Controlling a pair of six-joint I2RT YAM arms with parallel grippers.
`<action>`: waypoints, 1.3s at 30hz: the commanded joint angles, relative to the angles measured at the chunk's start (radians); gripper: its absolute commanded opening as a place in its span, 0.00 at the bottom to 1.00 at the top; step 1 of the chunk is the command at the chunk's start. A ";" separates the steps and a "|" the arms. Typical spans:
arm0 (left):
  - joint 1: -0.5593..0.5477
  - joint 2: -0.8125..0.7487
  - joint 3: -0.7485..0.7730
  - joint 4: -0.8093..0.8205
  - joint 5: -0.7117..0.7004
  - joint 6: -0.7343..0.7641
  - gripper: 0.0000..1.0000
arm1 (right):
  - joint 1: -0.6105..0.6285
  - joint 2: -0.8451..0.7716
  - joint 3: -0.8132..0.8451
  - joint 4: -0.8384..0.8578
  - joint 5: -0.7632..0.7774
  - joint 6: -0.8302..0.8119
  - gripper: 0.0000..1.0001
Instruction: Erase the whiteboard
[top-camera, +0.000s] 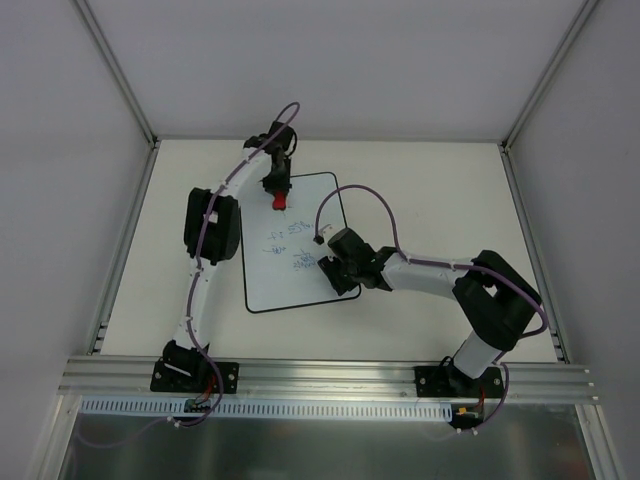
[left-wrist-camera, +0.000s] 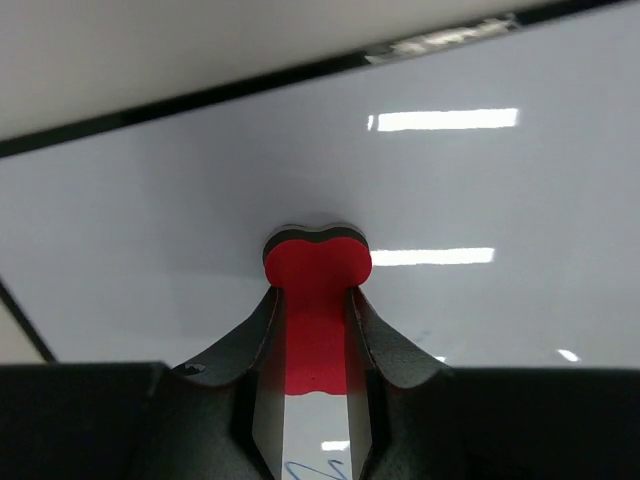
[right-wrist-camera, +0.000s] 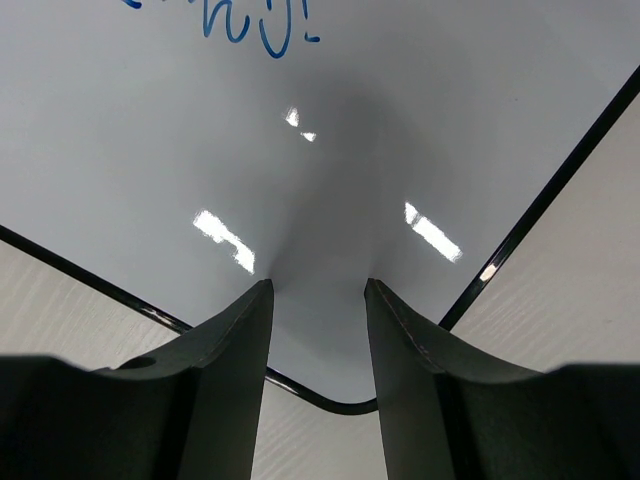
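The whiteboard (top-camera: 275, 288) lies flat on the table and bears blue handwriting (top-camera: 287, 236) near its middle. My left gripper (top-camera: 278, 192) is at the board's far edge, shut on the red eraser (top-camera: 279, 201). In the left wrist view the eraser (left-wrist-camera: 317, 268) sits between the fingers (left-wrist-camera: 245, 345), its end against the board (left-wrist-camera: 480, 190), and a little writing (left-wrist-camera: 312, 468) shows below. My right gripper (top-camera: 330, 268) is open and empty, its tips down on the board near the near right corner. In the right wrist view it (right-wrist-camera: 317, 287) stands over the white surface (right-wrist-camera: 330, 150), with writing (right-wrist-camera: 240, 25) at the top.
The pale table (top-camera: 430, 200) lies around the board. White enclosure walls with aluminium posts (top-camera: 115, 70) close it in at the left, back and right. An aluminium rail (top-camera: 330, 375) runs along the near edge by the arm bases. The board's black rim (right-wrist-camera: 545, 205) shows by my right fingers.
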 joint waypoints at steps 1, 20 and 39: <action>-0.115 0.040 -0.095 -0.121 0.077 -0.007 0.02 | -0.018 0.038 -0.044 -0.089 0.011 0.028 0.46; 0.096 -0.049 -0.175 -0.120 0.124 -0.136 0.00 | -0.030 0.018 -0.080 -0.075 0.027 0.050 0.46; -0.121 -0.072 -0.295 -0.115 0.098 -0.174 0.00 | -0.039 -0.022 -0.098 -0.070 0.044 0.074 0.46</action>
